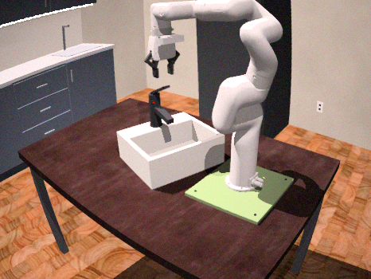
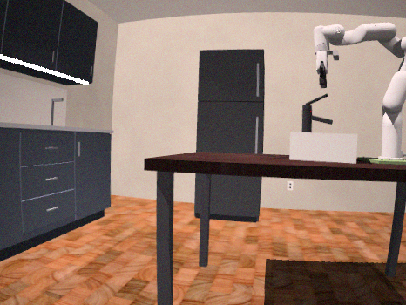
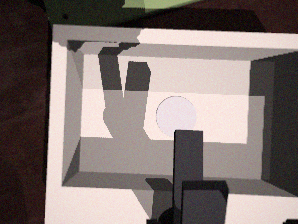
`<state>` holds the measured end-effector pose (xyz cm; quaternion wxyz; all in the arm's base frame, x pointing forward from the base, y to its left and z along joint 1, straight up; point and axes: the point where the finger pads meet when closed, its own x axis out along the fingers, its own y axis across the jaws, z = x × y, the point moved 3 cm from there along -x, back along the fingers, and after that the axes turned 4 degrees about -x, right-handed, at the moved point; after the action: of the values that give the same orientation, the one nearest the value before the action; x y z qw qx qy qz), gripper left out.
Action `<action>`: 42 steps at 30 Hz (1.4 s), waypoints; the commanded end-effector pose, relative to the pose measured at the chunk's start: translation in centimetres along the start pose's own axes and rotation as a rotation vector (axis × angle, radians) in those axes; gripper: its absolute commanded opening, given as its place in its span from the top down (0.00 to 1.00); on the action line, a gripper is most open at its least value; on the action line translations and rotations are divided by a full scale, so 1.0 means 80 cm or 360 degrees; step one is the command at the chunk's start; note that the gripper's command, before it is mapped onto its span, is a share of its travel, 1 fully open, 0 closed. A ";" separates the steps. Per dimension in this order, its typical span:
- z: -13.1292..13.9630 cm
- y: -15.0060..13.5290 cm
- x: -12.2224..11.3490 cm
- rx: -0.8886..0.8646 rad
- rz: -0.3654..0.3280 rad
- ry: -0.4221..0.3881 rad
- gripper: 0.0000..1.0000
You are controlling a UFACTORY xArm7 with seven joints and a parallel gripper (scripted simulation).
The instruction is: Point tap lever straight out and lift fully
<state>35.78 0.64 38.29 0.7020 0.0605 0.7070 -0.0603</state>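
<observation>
A dark mixer tap (image 1: pixel 158 109) stands on the back rim of a white sink basin (image 1: pixel 169 146) on the brown table. Its spout (image 1: pixel 165 115) reaches out over the basin. Its lever (image 1: pixel 160 89) is tilted upward and points the same way as the spout; it also shows raised in the exterior view (image 2: pixel 316 99). My gripper (image 1: pixel 162 66) hangs in the air above the lever, clear of it, fingers pointing down, open and empty. In the exterior view the gripper (image 2: pixel 322 80) is well above the lever's tip. The wrist view looks down on the spout (image 3: pixel 188 160) and the basin's drain (image 3: pixel 176 115).
The arm's base stands on a green plate (image 1: pixel 240 191) to the right of the basin. A kitchen counter (image 1: pixel 48 92) with drawers lines the left wall, and a dark fridge (image 2: pixel 230 131) stands behind the table.
</observation>
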 end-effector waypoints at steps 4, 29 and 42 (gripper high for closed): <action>0.001 0.000 -0.004 0.0000 0.0000 -0.0006 0.34; 0.001 0.000 -0.004 0.0000 0.0000 -0.0006 1.00; 0.001 0.000 -0.004 0.0000 0.0000 -0.0006 1.00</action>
<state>35.78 0.64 38.47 0.7019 0.0605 0.7071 -0.0603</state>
